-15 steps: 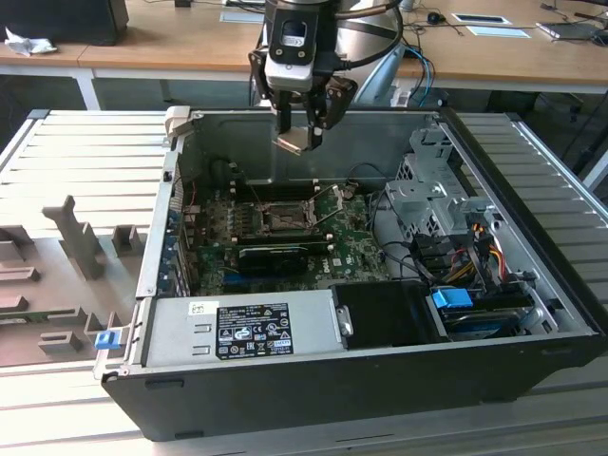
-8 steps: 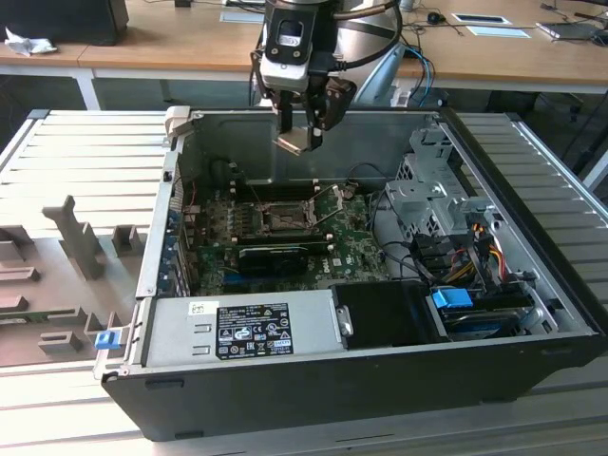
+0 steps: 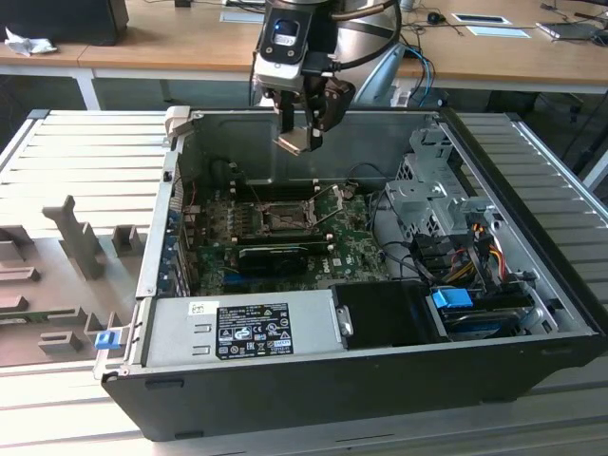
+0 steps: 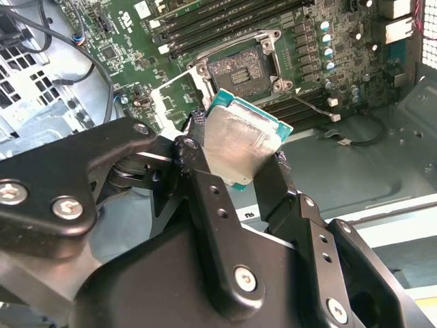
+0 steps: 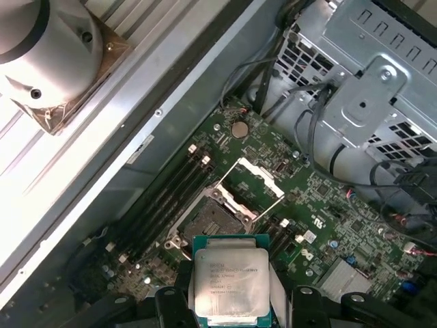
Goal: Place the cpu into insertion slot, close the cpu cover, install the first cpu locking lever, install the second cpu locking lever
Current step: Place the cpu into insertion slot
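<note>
Pincer (image 4: 239, 145) clamping cpu (image 5: 231, 283), insertion slot (image 4: 240, 67) uncovered

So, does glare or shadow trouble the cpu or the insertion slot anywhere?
Second wrist view: pale glare across the cpu; first wrist view: its face evenly lit; exterior view: the insertion slot dim, shaded inside the computer case.

Exterior cam sat off the arm, high up, tilted down into the open case (image 3: 285, 399), far enough back to frame the whole case plus desks (image 3: 171, 43) behind. Both wrist cams rode on the arm, close above the green board (image 5: 321, 198), looking down past the held cpu (image 4: 242, 147) at different angles. All three shared the cpu, the insertion slot (image 3: 282, 220) and the board around it
</note>
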You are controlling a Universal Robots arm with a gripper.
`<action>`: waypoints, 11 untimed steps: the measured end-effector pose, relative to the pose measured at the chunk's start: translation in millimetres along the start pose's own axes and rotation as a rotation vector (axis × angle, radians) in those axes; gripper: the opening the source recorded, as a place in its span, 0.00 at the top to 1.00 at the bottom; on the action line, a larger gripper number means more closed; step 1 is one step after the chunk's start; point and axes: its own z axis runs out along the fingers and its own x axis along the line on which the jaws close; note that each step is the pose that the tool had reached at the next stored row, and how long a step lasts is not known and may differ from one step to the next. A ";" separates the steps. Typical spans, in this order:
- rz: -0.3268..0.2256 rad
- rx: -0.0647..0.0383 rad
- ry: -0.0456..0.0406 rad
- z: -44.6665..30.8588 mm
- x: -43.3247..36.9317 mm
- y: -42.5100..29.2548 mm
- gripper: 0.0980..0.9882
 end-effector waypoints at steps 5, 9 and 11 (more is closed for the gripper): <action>0.032 0.000 -0.0030 0.1 0.0 0.0 0.52; 0.067 -0.001 -0.0063 0.2 0.0 0.0 0.52; 0.090 -0.001 -0.0084 0.3 0.0 0.0 0.52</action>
